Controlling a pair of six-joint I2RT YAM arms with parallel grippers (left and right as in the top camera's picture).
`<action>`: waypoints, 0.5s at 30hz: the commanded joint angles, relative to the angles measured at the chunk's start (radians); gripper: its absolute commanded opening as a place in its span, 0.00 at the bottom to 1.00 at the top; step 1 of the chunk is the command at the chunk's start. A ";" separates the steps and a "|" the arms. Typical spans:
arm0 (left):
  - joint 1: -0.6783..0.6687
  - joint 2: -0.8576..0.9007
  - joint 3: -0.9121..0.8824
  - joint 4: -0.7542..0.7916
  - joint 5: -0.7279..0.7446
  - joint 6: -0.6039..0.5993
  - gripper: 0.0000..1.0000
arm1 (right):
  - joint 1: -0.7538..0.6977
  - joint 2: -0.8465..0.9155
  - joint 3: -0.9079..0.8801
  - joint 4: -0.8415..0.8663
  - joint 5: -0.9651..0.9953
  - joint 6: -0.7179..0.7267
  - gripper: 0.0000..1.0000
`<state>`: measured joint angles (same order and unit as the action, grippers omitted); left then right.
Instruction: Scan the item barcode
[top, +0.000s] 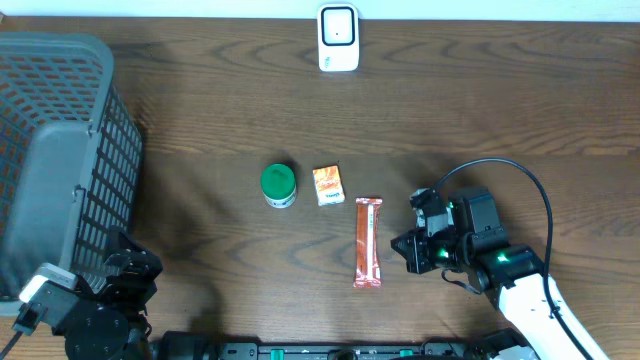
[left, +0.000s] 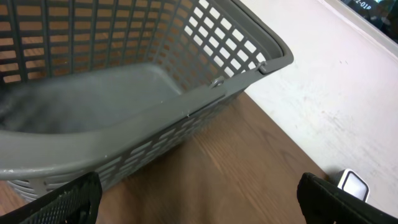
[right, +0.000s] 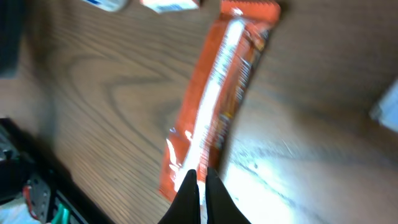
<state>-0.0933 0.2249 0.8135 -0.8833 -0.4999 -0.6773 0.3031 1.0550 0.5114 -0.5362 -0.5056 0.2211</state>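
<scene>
A long orange-red snack bar (top: 368, 243) lies lengthwise on the wooden table, just right of centre. My right gripper (top: 409, 250) sits close to its right side, jaws shut with nothing between them. In the right wrist view the shut fingertips (right: 200, 176) hover over the near end of the bar (right: 217, 106). A white barcode scanner (top: 338, 38) stands at the table's far edge. My left gripper (top: 130, 270) is at the front left beside the basket, wide open and empty; its two fingers (left: 68, 200) frame bare table in the left wrist view.
A grey plastic basket (top: 110, 190) fills the left side, its rim (left: 186, 106) close in front of the left wrist. A green-lidded jar (top: 278, 184) and a small orange box (top: 328, 185) stand left of the bar. A white object (left: 353, 184) shows at the right edge.
</scene>
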 joint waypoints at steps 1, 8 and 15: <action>0.003 -0.002 -0.003 0.001 -0.006 -0.001 0.98 | 0.000 0.018 -0.005 -0.057 0.074 -0.027 0.13; 0.003 -0.002 -0.003 0.001 -0.006 -0.001 0.98 | 0.000 0.133 -0.008 0.001 0.074 0.057 0.99; 0.003 -0.002 -0.003 0.001 -0.006 -0.001 0.98 | 0.000 0.307 -0.008 0.150 0.013 0.060 0.96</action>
<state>-0.0933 0.2249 0.8135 -0.8825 -0.4999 -0.6773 0.3031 1.2911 0.5087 -0.4316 -0.4461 0.2657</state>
